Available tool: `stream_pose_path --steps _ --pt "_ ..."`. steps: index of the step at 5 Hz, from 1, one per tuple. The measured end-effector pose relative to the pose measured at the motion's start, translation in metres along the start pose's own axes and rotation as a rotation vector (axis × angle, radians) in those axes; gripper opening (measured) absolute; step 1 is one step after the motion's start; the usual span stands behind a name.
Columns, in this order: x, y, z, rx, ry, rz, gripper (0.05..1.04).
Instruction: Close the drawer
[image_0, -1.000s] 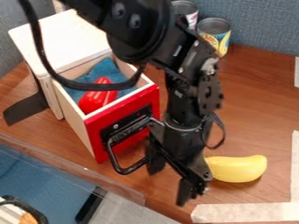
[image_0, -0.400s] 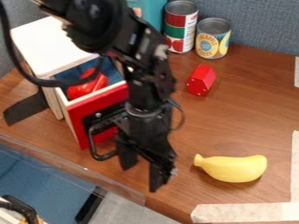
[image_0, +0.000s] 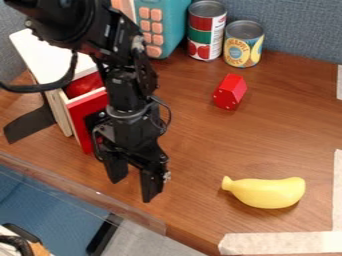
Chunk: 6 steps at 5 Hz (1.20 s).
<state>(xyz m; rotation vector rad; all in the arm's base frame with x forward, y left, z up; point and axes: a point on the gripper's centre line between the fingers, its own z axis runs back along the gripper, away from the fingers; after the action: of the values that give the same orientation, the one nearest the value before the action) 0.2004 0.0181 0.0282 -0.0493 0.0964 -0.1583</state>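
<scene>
The drawer had slid further into its white box than in the earlier frames, the arm moving along with it, but it stood slightly out. The end effector hung before its red front, fingers spread apart. Two labelled cans, one picturing tomatoes, stood behind one red block; one yellow banana lay on the surface.
</scene>
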Motion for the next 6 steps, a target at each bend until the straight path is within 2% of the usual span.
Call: stream_pose_path --steps 2,6 --pt "0.009 0.02 0.013 0.032 -0.026 0.027 0.999" --pt "0.018 0.042 0.024 0.119 -0.011 0.063 0.999"
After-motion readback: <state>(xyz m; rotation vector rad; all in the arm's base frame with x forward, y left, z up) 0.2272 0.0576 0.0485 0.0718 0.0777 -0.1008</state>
